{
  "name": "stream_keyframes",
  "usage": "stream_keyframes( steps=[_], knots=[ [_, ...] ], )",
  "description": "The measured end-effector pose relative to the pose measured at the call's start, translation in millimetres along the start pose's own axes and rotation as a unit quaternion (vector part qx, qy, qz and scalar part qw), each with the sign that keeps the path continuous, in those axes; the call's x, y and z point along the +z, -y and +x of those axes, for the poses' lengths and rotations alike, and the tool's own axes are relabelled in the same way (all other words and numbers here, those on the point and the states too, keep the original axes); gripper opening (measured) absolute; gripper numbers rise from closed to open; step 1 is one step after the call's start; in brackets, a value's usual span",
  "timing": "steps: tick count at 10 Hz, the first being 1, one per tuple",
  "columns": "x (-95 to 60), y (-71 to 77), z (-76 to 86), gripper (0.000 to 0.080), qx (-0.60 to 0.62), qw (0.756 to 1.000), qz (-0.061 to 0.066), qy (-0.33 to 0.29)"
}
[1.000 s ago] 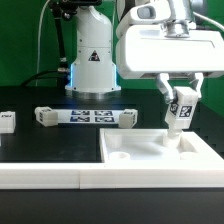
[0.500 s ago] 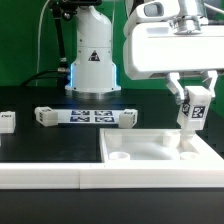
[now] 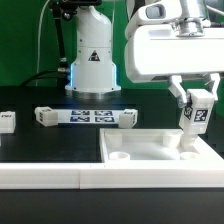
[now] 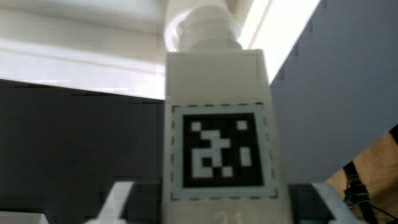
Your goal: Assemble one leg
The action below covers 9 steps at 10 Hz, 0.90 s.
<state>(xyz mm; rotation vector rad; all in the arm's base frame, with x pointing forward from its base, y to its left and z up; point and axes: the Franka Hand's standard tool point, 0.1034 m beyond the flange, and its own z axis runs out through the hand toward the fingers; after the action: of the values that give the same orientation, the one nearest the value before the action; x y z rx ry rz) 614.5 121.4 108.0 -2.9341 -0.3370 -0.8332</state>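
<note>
My gripper (image 3: 195, 104) is shut on the leg (image 3: 197, 115), a small white post with a black-and-white tag, held upright at the exterior view's right. The leg's lower end hangs just above the near right corner of the large flat white piece (image 3: 150, 150) with recesses. In the wrist view the leg (image 4: 221, 130) fills the middle, tag facing the camera, with my fingers (image 4: 118, 202) at both sides of its base.
The marker board (image 3: 85, 116), a long white bar with several tags, lies on the black table behind the white piece. A small white part (image 3: 7, 122) lies at the exterior view's left edge. The robot base (image 3: 92, 60) stands at the back.
My gripper has carried the leg toward the exterior view's right, from over the white piece's right recess to its near right corner. Little movement in the last half second.
</note>
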Motion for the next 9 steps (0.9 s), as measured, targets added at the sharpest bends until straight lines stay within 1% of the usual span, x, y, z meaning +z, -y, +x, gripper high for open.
stream_keyframes(
  steps=[1,2,4,5,7,8,9],
  knots=[
    [3.6,-1.0,-5.0,0.0291,-0.002,1.000,-0.001,-0.001],
    [7.7,-2.8,-5.2,0.0291,-0.003,1.000,-0.001,0.000],
    [12.9,-7.9,2.8,0.0291,-0.006,1.000,-0.003,-0.004],
    [14.2,-10.0,2.8,0.0291,-0.006,1.000,-0.004,-0.004],
    [16.2,-8.3,2.4,0.0291,-0.007,1.000,-0.004,-0.010],
    [18.4,-5.1,1.2,0.0291,-0.008,1.000,-0.005,-0.021],
    [23.3,-1.4,-4.2,0.0291,-0.010,1.000,-0.005,-0.029]
  ],
)
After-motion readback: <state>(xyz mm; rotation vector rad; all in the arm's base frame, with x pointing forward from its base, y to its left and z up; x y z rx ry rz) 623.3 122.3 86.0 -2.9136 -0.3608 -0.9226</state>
